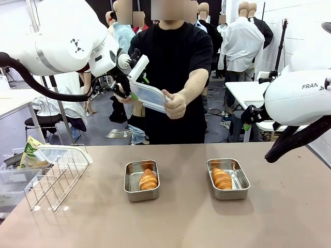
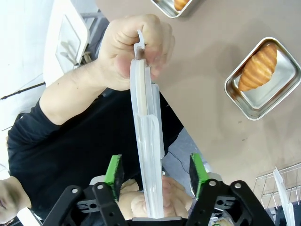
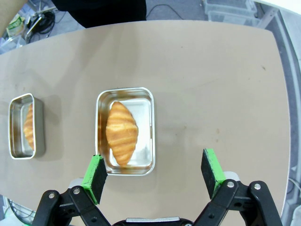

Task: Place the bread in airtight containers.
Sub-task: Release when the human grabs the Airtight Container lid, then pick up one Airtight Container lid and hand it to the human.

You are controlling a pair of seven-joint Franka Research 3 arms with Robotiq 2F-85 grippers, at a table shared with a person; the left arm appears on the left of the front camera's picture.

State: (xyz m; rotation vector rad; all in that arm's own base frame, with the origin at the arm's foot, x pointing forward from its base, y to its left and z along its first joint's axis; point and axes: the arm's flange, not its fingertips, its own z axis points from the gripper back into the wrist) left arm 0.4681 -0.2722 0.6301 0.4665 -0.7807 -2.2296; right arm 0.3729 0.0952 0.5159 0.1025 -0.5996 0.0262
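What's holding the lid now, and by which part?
The person's hand pinches the lid at its tabbed end. Left hand is open, jaws either side of the lid, not touching. Right hand open, empty.

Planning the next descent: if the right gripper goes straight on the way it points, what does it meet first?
The right gripper would probably meet the table, just beside the steel container holding bread; one finger may clip its rim, though depth is unclear.
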